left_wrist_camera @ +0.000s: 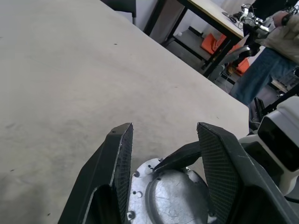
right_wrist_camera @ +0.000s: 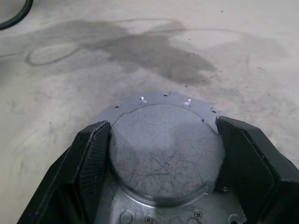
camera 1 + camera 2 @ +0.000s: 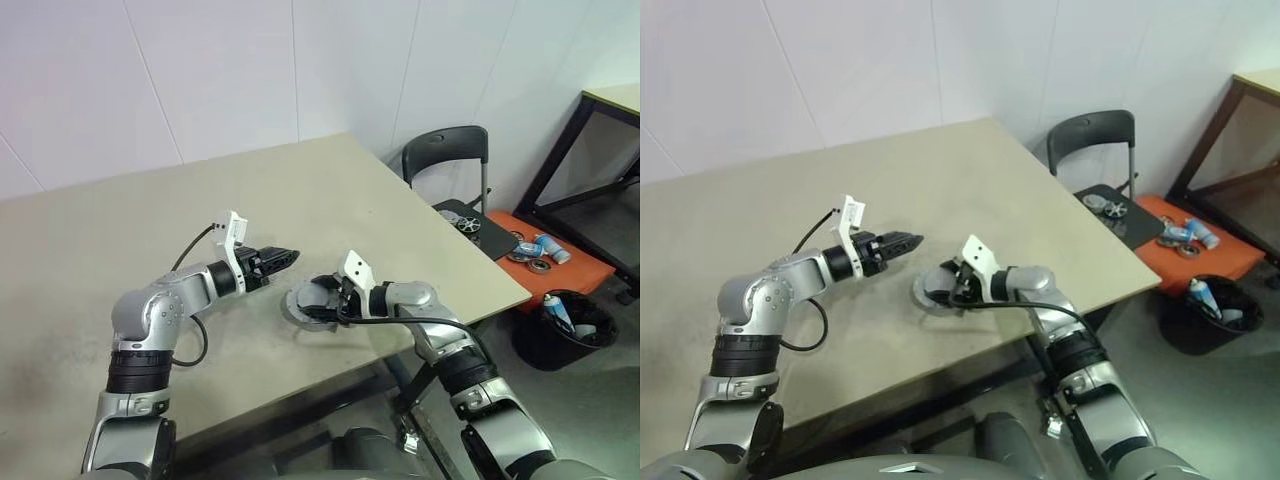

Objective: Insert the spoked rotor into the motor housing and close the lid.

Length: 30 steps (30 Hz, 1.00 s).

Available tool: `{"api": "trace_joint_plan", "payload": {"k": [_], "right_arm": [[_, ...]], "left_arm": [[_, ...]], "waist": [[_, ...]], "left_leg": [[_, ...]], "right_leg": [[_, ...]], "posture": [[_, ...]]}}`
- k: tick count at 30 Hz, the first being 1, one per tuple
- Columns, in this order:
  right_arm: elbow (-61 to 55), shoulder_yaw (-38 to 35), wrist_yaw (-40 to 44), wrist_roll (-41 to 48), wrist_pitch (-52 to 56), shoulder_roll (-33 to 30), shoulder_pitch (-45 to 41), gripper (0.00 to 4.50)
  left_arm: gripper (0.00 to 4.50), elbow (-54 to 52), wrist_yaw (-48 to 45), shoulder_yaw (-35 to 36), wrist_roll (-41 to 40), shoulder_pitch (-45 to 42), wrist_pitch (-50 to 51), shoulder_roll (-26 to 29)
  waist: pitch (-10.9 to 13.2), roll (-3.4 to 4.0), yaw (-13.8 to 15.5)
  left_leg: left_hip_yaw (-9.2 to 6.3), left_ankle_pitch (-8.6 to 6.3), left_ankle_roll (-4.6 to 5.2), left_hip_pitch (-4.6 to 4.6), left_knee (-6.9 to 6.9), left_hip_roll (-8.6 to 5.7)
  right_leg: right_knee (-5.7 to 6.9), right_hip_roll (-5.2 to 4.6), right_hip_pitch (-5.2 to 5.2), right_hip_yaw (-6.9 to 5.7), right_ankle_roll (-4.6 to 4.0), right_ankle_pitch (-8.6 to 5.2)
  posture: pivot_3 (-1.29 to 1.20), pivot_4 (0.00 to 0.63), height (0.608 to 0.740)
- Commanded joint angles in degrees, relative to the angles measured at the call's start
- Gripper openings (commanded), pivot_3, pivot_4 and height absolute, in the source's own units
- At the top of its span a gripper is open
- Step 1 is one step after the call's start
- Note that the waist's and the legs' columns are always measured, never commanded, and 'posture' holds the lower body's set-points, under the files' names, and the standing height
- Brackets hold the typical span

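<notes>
Lid: one, round grey metal, notched edge, raised centre, lying on the bench near its front edge. Likely stiff, fairly heavy, smooth and slippery; best taken across the raised centre or by the notched rim. Right pincer spread wide around that raised centre, pads either side, contact not certain. Left pincer part open, empty, hovering just beside. Two pincers, one lid.
</notes>
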Motion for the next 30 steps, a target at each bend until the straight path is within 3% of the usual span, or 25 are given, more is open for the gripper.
{"api": "trace_joint_plan", "payload": {"k": [1, 8, 22, 30], "right_arm": [[-5.6, -2.0, 1.5, 3.7, 3.0, -0.7, -0.5, 3.27], [-10.6, -2.4, 3.0, 5.6, 5.3, -3.5, 0.2, 3.27], [-10.7, -2.4, 5.3, 5.0, 3.6, -10.6, 3.4, 3.27], [-10.7, -1.2, 2.2, 3.4, 1.9, -9.5, 4.7, 3.27]], "left_arm": [[2.32, -1.2, 0.0, 0.1, -0.3, -1.7, -0.5, 0.2], [2.32, -0.7, -0.3, -0.1, -0.2, -1.4, -1.1, -0.1], [2.32, -2.6, 0.2, -0.2, -0.3, 1.3, -1.5, -0.8], [2.32, -3.2, 0.9, -0.3, -0.5, 1.0, -0.8, -1.3]], "waist": [[0.1, 0.06, 0.8], [0.1, 0.07, 2.7], [0.1, 0.02, 4.2], [0.1, -0.05, 5.2]], "left_leg": [[0.01, -0.03, -0.05, -0.05, 0.01, -0.05], [0.21, -0.18, -0.37, -0.75, 0.2, -0.38], [0.72, -0.3, -0.51, -0.84, 0.23, -0.46], [1.28, -0.32, -0.48, -0.78, 0.23, -0.48]], "right_leg": [[0.0, -0.02, -0.03, 0.06, -0.04, 0.03], [-0.06, -0.14, -0.94, 0.43, -0.95, 0.54], [-0.15, -0.14, -0.99, 0.81, -0.94, 0.54], [-0.12, -0.09, -0.94, 1.31, -0.92, 0.54]], "posture": [[0.0, 0.0, 0.74], [0.0, 0.0, 0.74], [0.0, 0.0, 0.74], [0.0, 0.0, 0.74]]}}
